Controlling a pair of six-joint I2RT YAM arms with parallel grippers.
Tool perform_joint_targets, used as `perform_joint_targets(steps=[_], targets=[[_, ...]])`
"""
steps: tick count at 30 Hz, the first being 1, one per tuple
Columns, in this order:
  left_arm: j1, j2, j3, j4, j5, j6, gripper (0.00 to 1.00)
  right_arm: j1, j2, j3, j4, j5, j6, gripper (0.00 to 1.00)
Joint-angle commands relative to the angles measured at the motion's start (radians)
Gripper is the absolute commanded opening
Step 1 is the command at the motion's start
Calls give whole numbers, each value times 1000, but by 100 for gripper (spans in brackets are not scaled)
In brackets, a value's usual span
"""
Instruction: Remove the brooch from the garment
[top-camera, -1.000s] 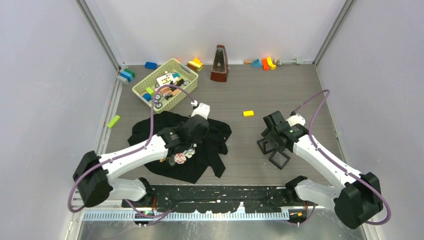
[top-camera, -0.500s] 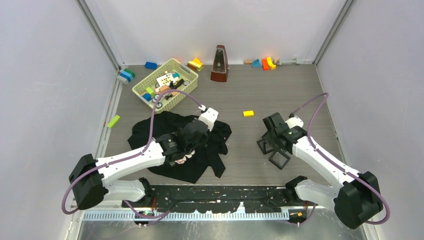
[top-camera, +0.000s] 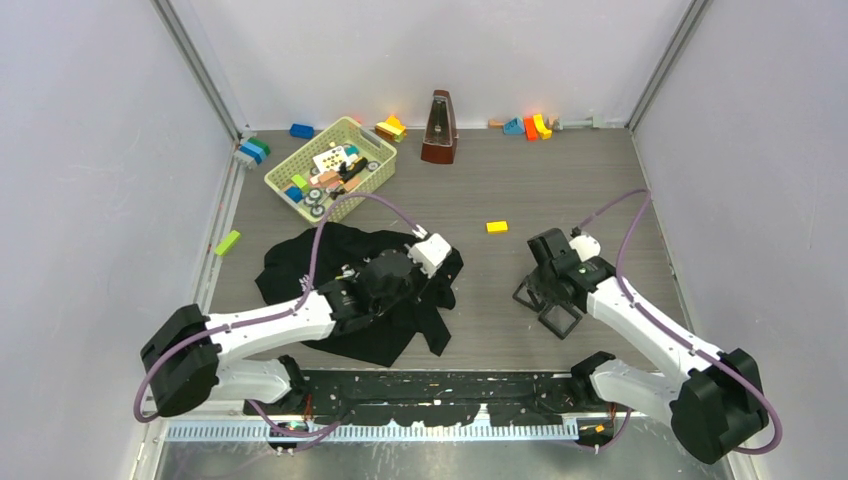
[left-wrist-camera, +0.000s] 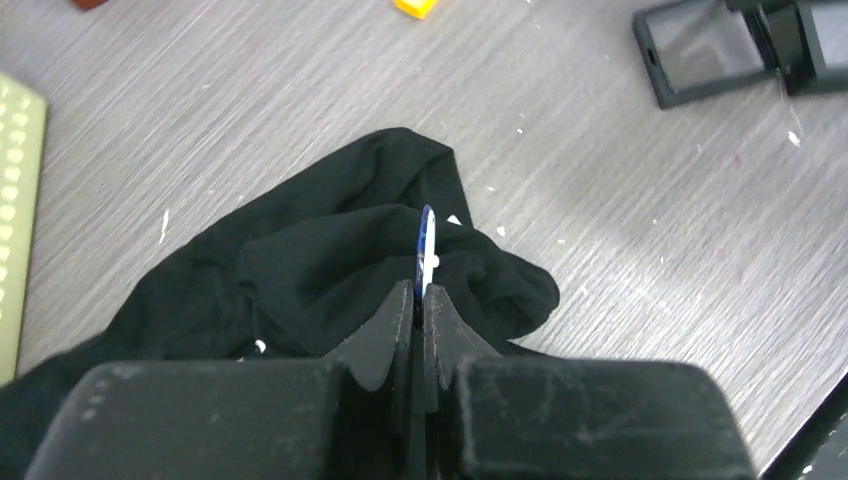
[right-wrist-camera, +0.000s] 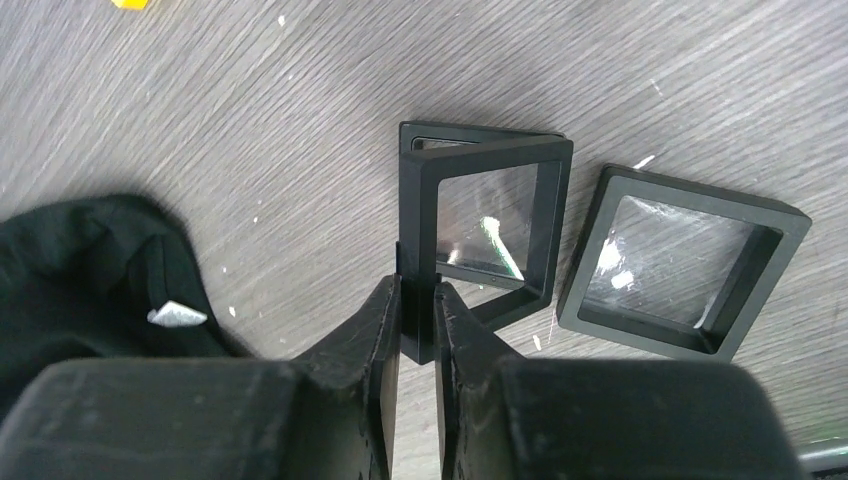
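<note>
The garment (top-camera: 300, 262), a black T-shirt, lies crumpled left of centre; its print is hidden under my left arm. It also shows in the left wrist view (left-wrist-camera: 300, 270). My left gripper (left-wrist-camera: 420, 292) is shut on the brooch (left-wrist-camera: 426, 235), a thin blue piece seen edge-on, just above the shirt's right folds. In the top view the left gripper (top-camera: 442, 272) is over the shirt's right edge. My right gripper (right-wrist-camera: 417, 295) is shut on the frame of an open black square box (right-wrist-camera: 420, 200), which also shows in the top view (top-camera: 530, 293).
A second black square box (right-wrist-camera: 685, 262) lies right of the held one. A yellow basket (top-camera: 330, 170) of toys stands at the back left, with a metronome (top-camera: 438, 128) behind centre. A yellow block (top-camera: 497, 227) and a green block (top-camera: 227, 242) lie loose.
My left arm has swung right across the shirt, from over the rose print to its right edge, covering the print. The right arm has barely moved.
</note>
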Motion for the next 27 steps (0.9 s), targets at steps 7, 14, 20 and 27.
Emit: perform_joint_targets(steps=[7,14,20,27], targets=[[-5,148,15,285,287,354,0,-3,-102,10,112,-279,-283,1],[-6,286,20,481,394,507,0,-3,-109,5,110,-429,-349,1],[-6,405,44,572,477,601,0,-3,-112,-2,112,-457,-359,1],[-5,485,41,672,529,580,0,-3,-95,-33,175,-517,-348,1]])
